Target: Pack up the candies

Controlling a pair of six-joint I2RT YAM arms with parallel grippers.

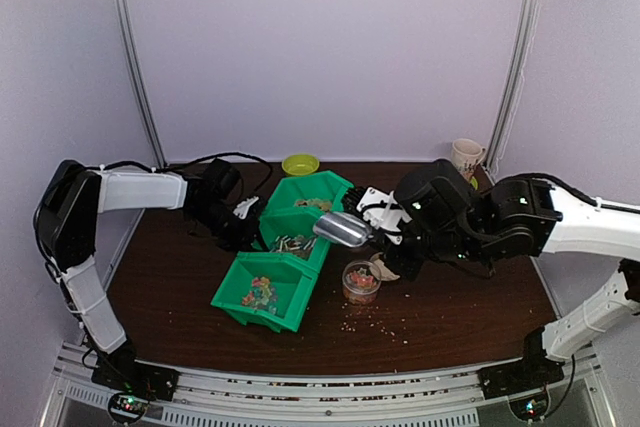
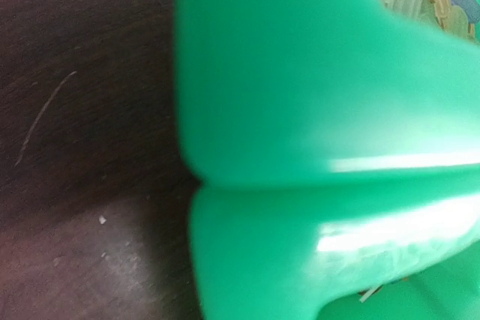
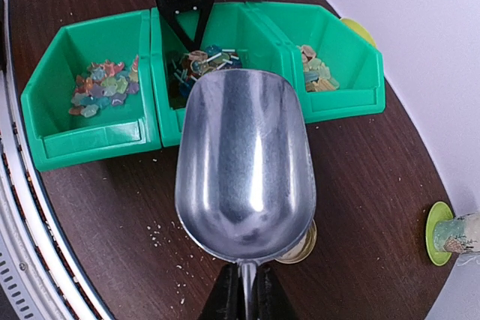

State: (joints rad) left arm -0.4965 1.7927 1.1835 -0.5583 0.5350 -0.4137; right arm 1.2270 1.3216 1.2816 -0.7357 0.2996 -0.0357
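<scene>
Three green bins stand in a row. The near bin (image 1: pixel 262 292) (image 3: pixel 90 95) holds a heap of mixed-colour candies (image 1: pixel 260 294) (image 3: pixel 101 86). The middle bin (image 1: pixel 292 239) (image 3: pixel 196 65) and the far bin (image 1: pixel 312 197) (image 3: pixel 322 65) hold other sweets. My right gripper (image 1: pixel 376 231) (image 3: pixel 245 294) is shut on the handle of an empty metal scoop (image 1: pixel 343 230) (image 3: pixel 246 162), held above a clear jar (image 1: pixel 360 282) (image 3: pixel 301 243) that has candies in it. My left gripper (image 1: pixel 248 219) (image 3: pixel 190 43) pinches the middle bin's left wall. The left wrist view shows mostly green wall (image 2: pixel 315 110).
Pale crumbs (image 1: pixel 390 325) (image 3: pixel 161 234) lie on the dark table (image 1: pixel 170 277) in front of the jar and bins. A yellow-green bowl (image 1: pixel 300 163) sits behind the bins. A mug (image 1: pixel 466 155) (image 3: pixel 459 231) stands at the back right by the wall.
</scene>
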